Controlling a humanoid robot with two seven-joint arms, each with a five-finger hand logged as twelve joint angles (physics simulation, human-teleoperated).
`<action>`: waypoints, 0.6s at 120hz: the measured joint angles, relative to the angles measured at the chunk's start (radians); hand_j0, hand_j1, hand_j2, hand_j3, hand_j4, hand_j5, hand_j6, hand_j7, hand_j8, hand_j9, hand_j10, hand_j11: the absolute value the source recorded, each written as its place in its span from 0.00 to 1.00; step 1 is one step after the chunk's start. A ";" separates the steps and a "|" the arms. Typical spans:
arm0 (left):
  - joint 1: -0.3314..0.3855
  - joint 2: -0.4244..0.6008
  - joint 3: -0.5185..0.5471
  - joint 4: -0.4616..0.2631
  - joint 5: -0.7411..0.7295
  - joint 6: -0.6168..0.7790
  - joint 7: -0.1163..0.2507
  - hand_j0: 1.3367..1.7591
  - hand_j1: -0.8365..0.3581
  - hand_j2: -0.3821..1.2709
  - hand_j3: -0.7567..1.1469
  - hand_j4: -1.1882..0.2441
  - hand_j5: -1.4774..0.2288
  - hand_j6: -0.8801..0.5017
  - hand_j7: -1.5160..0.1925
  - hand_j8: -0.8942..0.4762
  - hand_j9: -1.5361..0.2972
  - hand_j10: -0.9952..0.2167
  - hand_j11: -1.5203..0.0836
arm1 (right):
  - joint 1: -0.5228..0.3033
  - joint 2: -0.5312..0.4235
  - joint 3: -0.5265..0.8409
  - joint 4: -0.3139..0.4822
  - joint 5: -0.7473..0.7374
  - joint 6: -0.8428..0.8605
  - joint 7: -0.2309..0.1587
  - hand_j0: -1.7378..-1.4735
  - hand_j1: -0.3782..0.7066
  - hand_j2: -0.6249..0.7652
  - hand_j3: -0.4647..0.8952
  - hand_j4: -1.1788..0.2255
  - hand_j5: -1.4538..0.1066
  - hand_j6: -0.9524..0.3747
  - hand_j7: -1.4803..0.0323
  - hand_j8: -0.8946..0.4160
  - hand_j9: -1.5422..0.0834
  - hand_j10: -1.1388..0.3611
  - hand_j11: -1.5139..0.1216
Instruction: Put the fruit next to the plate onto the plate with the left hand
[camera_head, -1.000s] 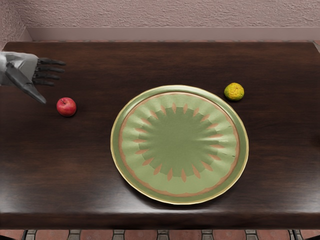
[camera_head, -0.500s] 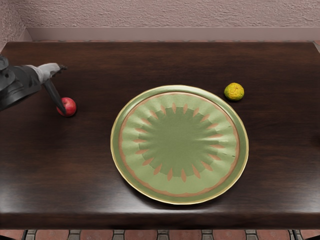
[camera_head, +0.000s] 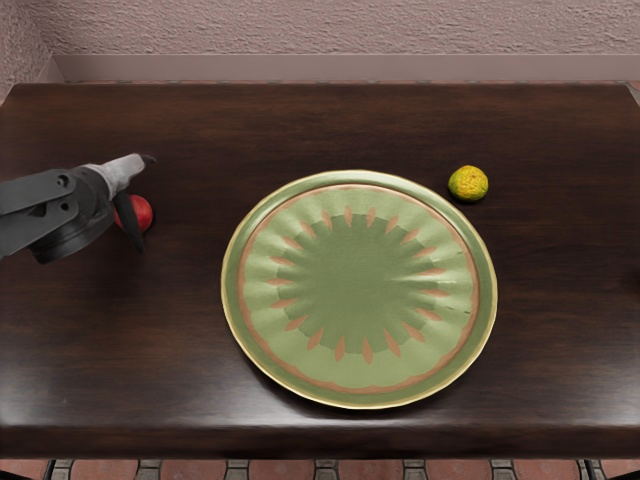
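Against half a second ago, the left hand (camera_head: 118, 180) sits lower and further right in the left part of the frame. More of its dark arm (camera_head: 40, 212) shows, coming in from the left edge. A second ago the hand hung spread at the upper left, clear of the apple (camera_head: 144, 212); now it lies over it. The apple has not shifted: it rests on the table (camera_head: 320, 120) at the left, well apart from the plate (camera_head: 358, 290). Less of it shows than before, only a red sliver on its right side, with the rest behind the hand. A dark digit runs down in front of the apple's lower left, and the grey back of the hand slants above it. Whether the hand is clenched on the apple or merely placed against it cannot be told, since the contact side faces away. The arm is cut off by the left edge. The plate stays at centre, green with a ring of orange darts and a pale rim, and nothing lies on it. The yellow-green citrus (camera_head: 468, 183) keeps its spot just beyond the plate's upper right rim, not touching it. A pinkish wall (camera_head: 330, 25) fills the top of the frame, and a strip of tiled floor (camera_head: 300, 470) shows along the bottom.
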 joint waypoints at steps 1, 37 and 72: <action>0.001 0.000 0.001 0.000 0.000 0.002 0.000 0.76 0.93 0.24 0.40 0.78 0.82 0.59 0.84 0.60 0.79 0.77 0.90 | 0.000 0.000 0.000 0.000 0.000 0.000 0.000 0.30 0.04 0.45 0.34 0.83 0.92 0.71 0.97 0.67 0.94 0.75 0.91; 0.008 -0.009 0.018 -0.002 0.006 0.082 0.000 0.76 0.80 0.26 0.40 0.69 0.72 0.49 0.74 0.51 0.70 0.66 0.79 | 0.000 0.000 0.000 0.000 0.000 0.000 0.000 0.30 0.04 0.45 0.34 0.83 0.92 0.71 0.97 0.67 0.94 0.75 0.91; 0.018 -0.009 0.029 -0.001 0.006 0.092 0.000 0.76 0.66 0.27 0.40 0.60 0.61 0.39 0.64 0.41 0.60 0.55 0.68 | 0.000 0.000 0.000 -0.001 0.000 0.000 0.000 0.30 0.04 0.45 0.34 0.83 0.92 0.71 0.97 0.67 0.94 0.75 0.91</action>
